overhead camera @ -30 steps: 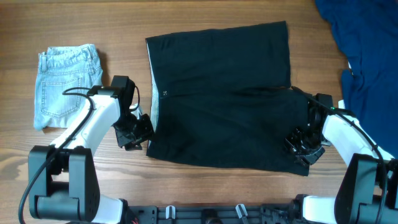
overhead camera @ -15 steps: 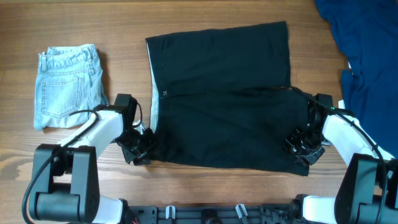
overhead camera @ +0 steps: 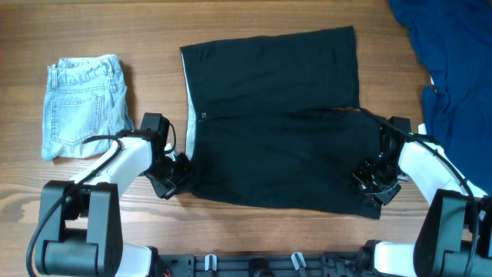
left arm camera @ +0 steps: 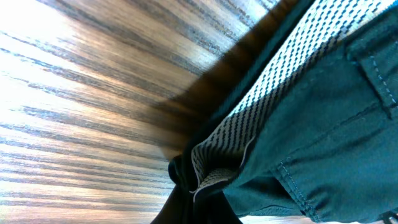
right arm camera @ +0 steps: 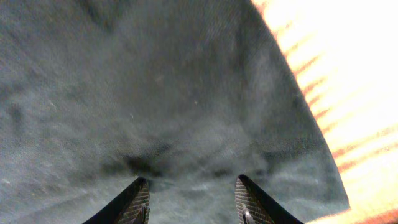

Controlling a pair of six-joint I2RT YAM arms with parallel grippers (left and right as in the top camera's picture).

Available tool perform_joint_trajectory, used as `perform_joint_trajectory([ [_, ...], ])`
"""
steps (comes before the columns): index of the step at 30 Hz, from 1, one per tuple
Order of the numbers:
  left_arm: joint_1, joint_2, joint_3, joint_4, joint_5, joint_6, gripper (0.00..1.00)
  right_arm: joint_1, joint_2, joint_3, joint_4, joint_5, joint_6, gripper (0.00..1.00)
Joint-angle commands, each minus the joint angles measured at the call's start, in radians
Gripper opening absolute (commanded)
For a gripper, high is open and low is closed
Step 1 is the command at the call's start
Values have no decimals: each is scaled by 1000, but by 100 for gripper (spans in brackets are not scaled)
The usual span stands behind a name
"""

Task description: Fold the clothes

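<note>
L gripper (overhead camera: 171, 174) is edging onto black shorts (overhead camera: 277, 115) waistband corner, grip state unclear; R gripper (right arm camera: 191, 208) is sitting w/ jaws apart on hem fabric.

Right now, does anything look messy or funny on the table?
Yes. The blue cloth lies rumpled at the far right edge, unlike the neatly folded denim shorts. On the black shorts, the waistband corner is flipped, showing its dotted lining.

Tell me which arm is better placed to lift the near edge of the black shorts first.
Left, probably. The left gripper sits at the waistband corner of the black shorts, with cloth bunched up there. The right gripper has its jaws open over flat cloth.
</note>
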Motion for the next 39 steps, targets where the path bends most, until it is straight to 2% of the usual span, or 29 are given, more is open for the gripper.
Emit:
perform_joint_trajectory([
  [1,6,-94,-3,-3,-64,5,4,-3,-25,59,-86,-18,-27,45],
  [5,6,-290,-3,8,-99,5,4,-3,-196,109,-183,-74,-23,47],
  [10,6,-297,-4,2,-105,5,4,-2,-346,11,-233,-210,33,47],
  [13,6,-297,-4,0,-105,5,4,-2,-358,-96,-179,-247,59,47],
  [18,6,-297,-4,0,-105,5,4,-2,-358,-259,-56,-246,193,46],
  [25,6,-297,-4,-4,-105,5,4,-2,-358,-282,23,-87,362,46],
  [27,6,-297,-4,-12,-105,5,4,-2,-358,-284,49,-65,372,46],
  [28,6,-297,-4,-19,-106,5,4,-2,-358,-290,63,-63,377,41],
  [31,6,-298,-4,-39,-105,5,4,-2,-358,-299,86,-66,378,4],
  [34,6,-298,-4,-84,-102,5,4,-2,-359,-294,134,-86,323,4],
  [36,6,-314,1,-138,-29,69,4,-3,-359,-262,129,-85,259,4],
  [39,6,-410,62,-269,-19,175,4,-3,-369,-107,-14,-41,185,4],
])
